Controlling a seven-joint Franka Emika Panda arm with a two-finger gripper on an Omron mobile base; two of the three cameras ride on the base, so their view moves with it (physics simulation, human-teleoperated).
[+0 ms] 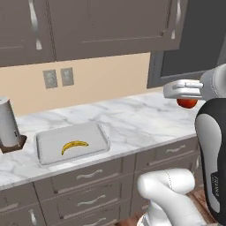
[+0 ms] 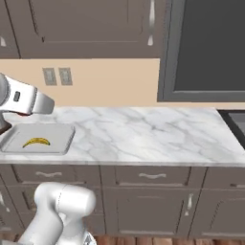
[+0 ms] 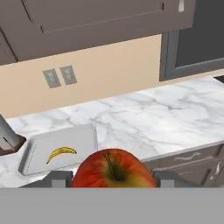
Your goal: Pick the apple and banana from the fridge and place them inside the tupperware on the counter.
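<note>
The banana [image 1: 74, 146] is already laid in the tupperware [image 1: 44, 152] on the counter [image 1: 141, 123]. The apple [image 3: 113, 169] is held, apparently clamped, in the gripper [image 3: 113, 179] above the counter's edge; its placement is left.

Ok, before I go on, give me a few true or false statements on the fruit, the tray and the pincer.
1. The banana lies inside the tupperware. True.
2. The apple sits in the tupperware too. False: it is gripped in the pincer, in the air.
3. The pincer hangs directly above the tupperware. False: in the left base view it is off to the right, over the counter.
4. A paper-towel roll stands left of the tupperware. True.
</note>
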